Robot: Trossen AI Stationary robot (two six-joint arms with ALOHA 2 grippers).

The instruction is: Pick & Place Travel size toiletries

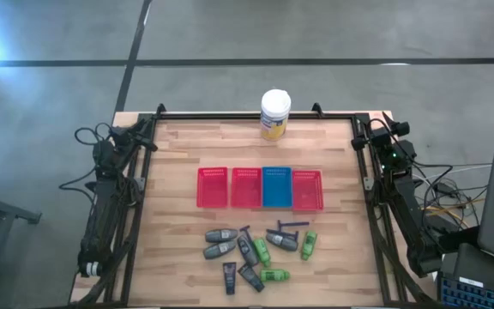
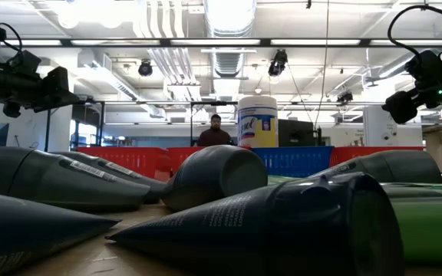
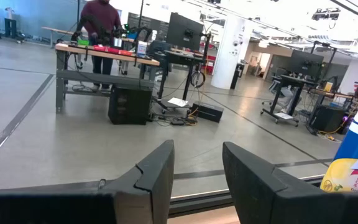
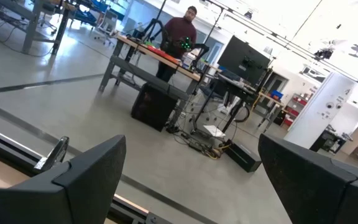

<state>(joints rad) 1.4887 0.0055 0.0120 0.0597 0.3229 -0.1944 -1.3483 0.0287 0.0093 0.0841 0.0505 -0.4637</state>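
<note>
High view: toiletries (image 1: 251, 250) clustered near trays (image 1: 259, 188), seemingly untouched.

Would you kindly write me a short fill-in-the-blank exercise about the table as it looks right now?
1. The row of trays holds three red trays and one ____ tray.
2. The white-lidded jar stands at the table's far edge, with a ____ label.
3. The toiletries lie on the table, ____ the trays.
4. The left claw and right claw both have their fingers ____.

Missing words: blue; yellow; outside; open
</note>
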